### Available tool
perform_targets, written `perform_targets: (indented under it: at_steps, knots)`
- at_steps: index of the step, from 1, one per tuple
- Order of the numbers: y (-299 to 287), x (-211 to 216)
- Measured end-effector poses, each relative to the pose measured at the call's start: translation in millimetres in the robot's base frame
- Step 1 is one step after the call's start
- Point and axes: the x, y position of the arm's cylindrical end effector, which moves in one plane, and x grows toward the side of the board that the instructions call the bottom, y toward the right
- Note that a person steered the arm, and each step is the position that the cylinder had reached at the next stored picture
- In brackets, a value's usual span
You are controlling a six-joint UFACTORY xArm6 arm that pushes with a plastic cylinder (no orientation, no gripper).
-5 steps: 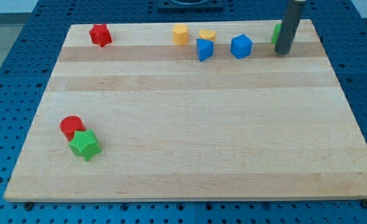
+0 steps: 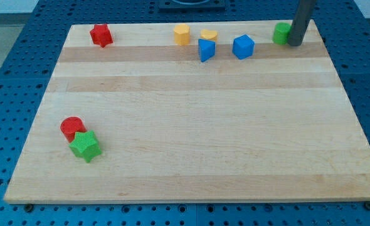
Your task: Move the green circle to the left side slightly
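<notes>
The green circle [image 2: 281, 32] sits near the board's top right corner. My tip [image 2: 295, 43] stands right against its right side, and the dark rod hides the block's right edge. Whether the tip touches the block I cannot tell for sure.
Along the top edge lie a blue block [image 2: 243, 46], a blue block [image 2: 206, 49], a yellow block [image 2: 209, 35], a yellow block [image 2: 182, 34] and a red star [image 2: 100, 34]. A red circle [image 2: 72, 127] and a green star [image 2: 84, 145] touch at the lower left. The wooden board [image 2: 191, 125] ends just right of the tip.
The rod has moved right and a little up, from in front of the green circle to its right side. More of the green circle shows now. The blocks have not moved.
</notes>
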Motion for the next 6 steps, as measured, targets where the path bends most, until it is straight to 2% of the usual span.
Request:
perform_targets:
  at_steps: [3, 5, 6]
  knots:
    - [-8.3, 2.7]
    - [-75.9, 46.4]
    - [-139.2, 55.4]
